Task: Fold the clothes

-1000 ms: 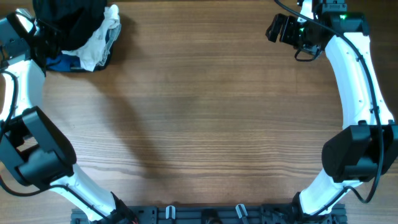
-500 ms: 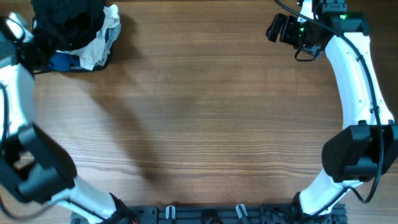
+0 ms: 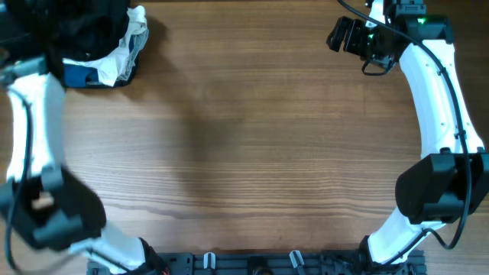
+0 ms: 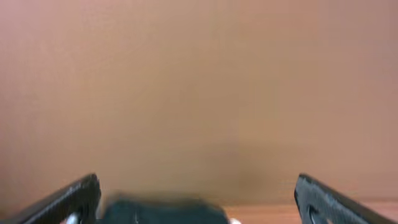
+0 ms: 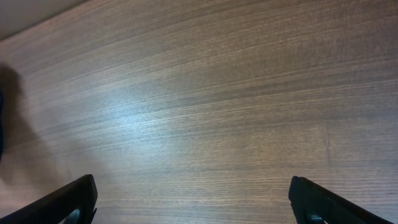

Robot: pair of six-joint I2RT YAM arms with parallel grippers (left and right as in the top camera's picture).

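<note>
The clothes (image 3: 84, 27) are a black bundle at the table's far left corner, resting on top of a folded pile. In the blurred left wrist view my left gripper (image 4: 198, 183) is open, its fingers (image 4: 74, 202) wide apart. A dark blurred patch of fabric (image 4: 161, 211) lies low between them, and neither finger touches it. From overhead the left arm (image 3: 38, 114) reaches up to that corner, but its gripper fingers are out of view. My right gripper (image 3: 344, 34) hovers at the far right, and the right wrist view shows it (image 5: 193, 182) open over bare wood.
Under the black bundle sits a pile of white fabric (image 3: 126, 42) with a blue piece (image 3: 80, 75) at its near edge. The wooden table (image 3: 252, 145) spreads between the two arms. The arm bases stand at the near edge.
My left gripper has opened and let go of the black clothes, which stay on the pile. The left arm has swung, its elbow shifting towards the table. The right arm has not moved.
</note>
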